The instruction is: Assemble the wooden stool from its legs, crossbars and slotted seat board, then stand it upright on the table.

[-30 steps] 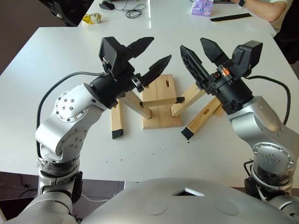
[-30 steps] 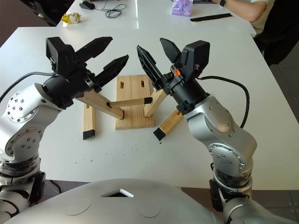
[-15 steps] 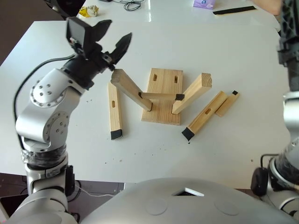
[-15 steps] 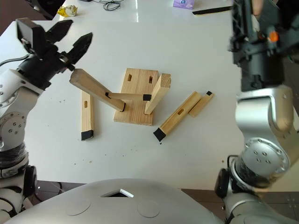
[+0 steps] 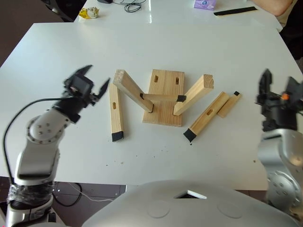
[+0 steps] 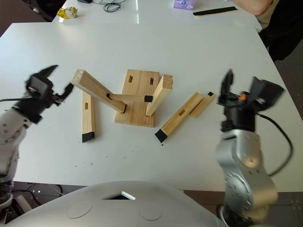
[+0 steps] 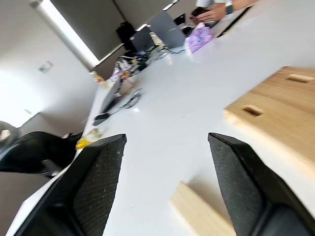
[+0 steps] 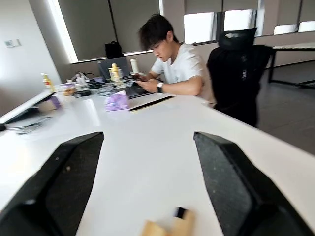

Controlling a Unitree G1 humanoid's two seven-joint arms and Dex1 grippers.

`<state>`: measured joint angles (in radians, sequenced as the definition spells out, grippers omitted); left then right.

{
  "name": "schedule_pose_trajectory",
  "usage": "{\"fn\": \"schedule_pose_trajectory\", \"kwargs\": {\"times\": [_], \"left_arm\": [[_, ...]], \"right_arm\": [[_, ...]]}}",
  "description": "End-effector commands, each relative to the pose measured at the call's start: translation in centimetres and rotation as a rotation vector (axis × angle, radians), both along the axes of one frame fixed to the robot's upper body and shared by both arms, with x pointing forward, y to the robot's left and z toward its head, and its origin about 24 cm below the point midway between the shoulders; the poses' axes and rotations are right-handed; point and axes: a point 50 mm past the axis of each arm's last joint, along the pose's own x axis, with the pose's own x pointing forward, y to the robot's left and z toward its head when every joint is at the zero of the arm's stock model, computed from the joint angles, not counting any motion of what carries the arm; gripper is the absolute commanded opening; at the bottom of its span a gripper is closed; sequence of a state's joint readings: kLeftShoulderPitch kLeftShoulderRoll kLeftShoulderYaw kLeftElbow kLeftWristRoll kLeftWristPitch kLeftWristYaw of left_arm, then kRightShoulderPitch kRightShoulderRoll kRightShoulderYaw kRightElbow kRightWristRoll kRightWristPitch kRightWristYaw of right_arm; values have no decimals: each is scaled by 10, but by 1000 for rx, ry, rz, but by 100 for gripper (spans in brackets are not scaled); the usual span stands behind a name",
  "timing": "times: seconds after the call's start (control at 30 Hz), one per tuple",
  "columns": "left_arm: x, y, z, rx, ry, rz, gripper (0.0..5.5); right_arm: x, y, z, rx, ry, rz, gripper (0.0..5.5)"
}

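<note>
Left gripper [image 5: 97,77] farther out, white table [image 5: 189,42]

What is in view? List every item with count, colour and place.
slotted wooden seat board: 1, pale, flat, centre
joined wooden legs: 2, pale, leaning over the board
linking crossbar: 1, pale, black-ended, between them
loose wooden legs: 2, pale, black-tipped, flat either side of board
short loose crossbar: 1, pale, beside right loose leg
white table: 1, white, under the parts
yellow wrapper: 1, yellow, far back, left
purple pack: 1, purple, far back, right
left end effector: 1, black, open, left of parts
right end effector: 1, black, open, right of parts
</note>
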<state>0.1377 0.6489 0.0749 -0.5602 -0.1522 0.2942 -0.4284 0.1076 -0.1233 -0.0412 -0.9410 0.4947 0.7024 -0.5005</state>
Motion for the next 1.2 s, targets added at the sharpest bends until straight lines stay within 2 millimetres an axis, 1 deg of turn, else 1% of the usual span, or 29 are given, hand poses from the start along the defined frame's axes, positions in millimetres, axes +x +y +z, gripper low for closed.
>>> {"fn": "schedule_pose_trajectory", "kwargs": {"times": [0.03,0.07,0.1,0.13,0.23,0.3,0.37,0.47,0.57,0.63,0.73,0.83,0.87,0.9,0.93,0.97,1.0,1.03,1.07,1.1,1.13,1.17,1.2], "left_arm": [[17,-65,12,-57,-50,-242,308],[19,-72,15,-66,-56,-267,308],[20,-75,17,-65,-59,-277,308],[22,-75,18,-64,-60,-273,308],[27,-70,19,-51,-65,-228,308],[30,-64,19,-42,-73,-179,308],[33,-56,18,-36,-74,-133,308],[39,-32,15,-14,-85,-7,308],[37,-10,8,2,-87,87,308],[34,7,1,19,-79,158,308],[32,33,-5,63,-90,268,308],[26,64,-4,139,-122,416,308],[25,69,-4,161,-131,446,308],[24,68,-5,169,-134,448,308],[24,57,-8,161,-127,409,308],[26,41,-11,142,-114,350,308],[27,17,-15,108,-98,259,308],[29,-9,-18,74,-81,167,308],[29,-33,-21,41,-62,81,308],[30,-55,-22,12,-40,8,308],[30,-73,-20,-12,-25,-54,308],[31,-86,-16,-25,-22,-96,308],[33,-94,-13,-33,-20,-124,308]], "right_arm": [[47,94,15,213,3,255,340],[52,105,17,237,7,279,340],[55,108,16,243,14,278,340],[57,106,12,238,22,264,340],[61,86,-5,190,67,197,340],[59,72,-16,162,95,165,340],[55,59,-20,146,102,132,340],[46,23,-25,93,98,19,340],[35,-19,-25,20,87,-113,340],[23,-49,-24,-34,88,-213,340],[2,-84,-24,-119,110,-337,340],[-23,-112,-26,-251,176,-439,340],[-29,-117,-26,-292,200,-464,340],[-29,-116,-28,-313,220,-466,340],[-20,-105,-32,-309,229,-418,340],[-8,-88,-34,-290,223,-354,340],[11,-61,-36,-248,204,-260,340],[31,-26,-36,-199,182,-134,340],[49,14,-31,-150,157,5,340],[60,58,-21,-117,114,160,340],[63,93,-10,-102,76,291,340],[60,119,-4,-99,57,401,340],[55,136,-1,-107,51,484,340]]}}
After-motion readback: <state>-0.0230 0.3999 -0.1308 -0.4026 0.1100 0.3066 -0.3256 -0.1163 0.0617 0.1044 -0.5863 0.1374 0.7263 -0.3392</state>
